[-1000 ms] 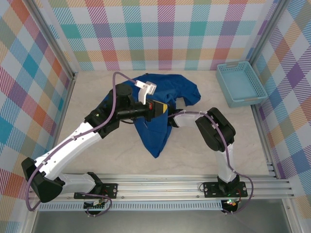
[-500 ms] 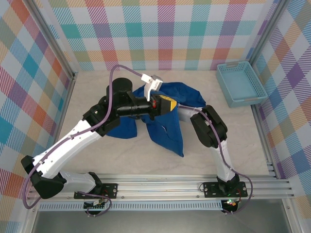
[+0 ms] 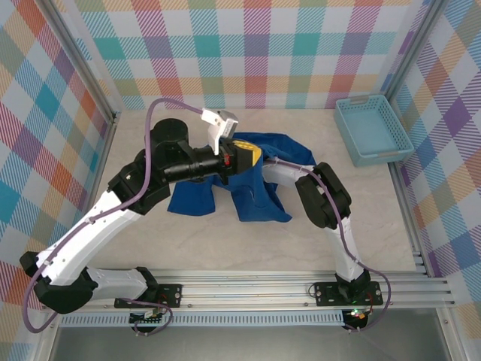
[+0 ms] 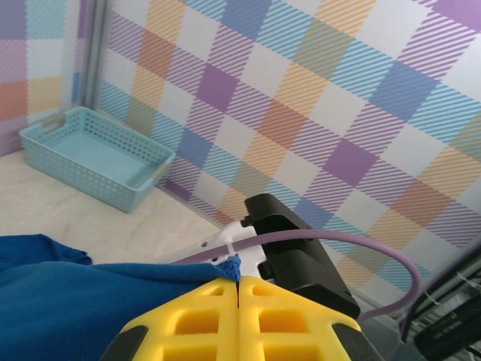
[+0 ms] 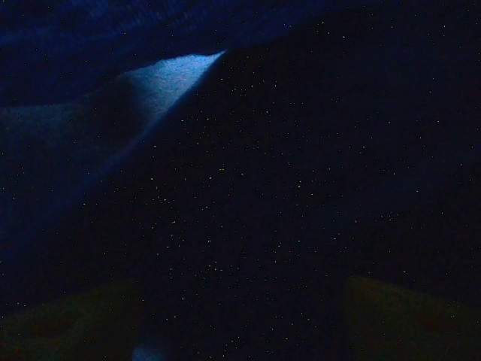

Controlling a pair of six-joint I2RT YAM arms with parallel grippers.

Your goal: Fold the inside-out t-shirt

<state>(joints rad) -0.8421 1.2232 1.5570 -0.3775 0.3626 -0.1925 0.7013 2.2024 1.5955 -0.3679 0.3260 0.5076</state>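
The inside-out t-shirt (image 3: 264, 197) is royal blue and lies bunched at the middle of the table, with one edge lifted. My left gripper (image 3: 250, 155) is shut on that edge, above the cloth. In the left wrist view the yellow fingers (image 4: 195, 320) meet, with a blue corner of the t-shirt (image 4: 60, 301) pinched at the tips of the left gripper (image 4: 238, 282). My right arm (image 3: 325, 197) reaches under the shirt from the right, its gripper hidden by cloth. The right wrist view is dark under the t-shirt (image 5: 165, 79); the right gripper (image 5: 240, 301) shows dim fingers far apart.
A light-blue lattice basket (image 3: 372, 131) stands at the back right by the wall, also seen in the left wrist view (image 4: 98, 162). Checked walls close in the left, back and right. The aluminium rail (image 3: 248, 289) runs along the near edge.
My left gripper has moved up with the shirt edge. The long hanging flap has swung right and drawn up into a shorter bunch. The right arm shifted slightly left.
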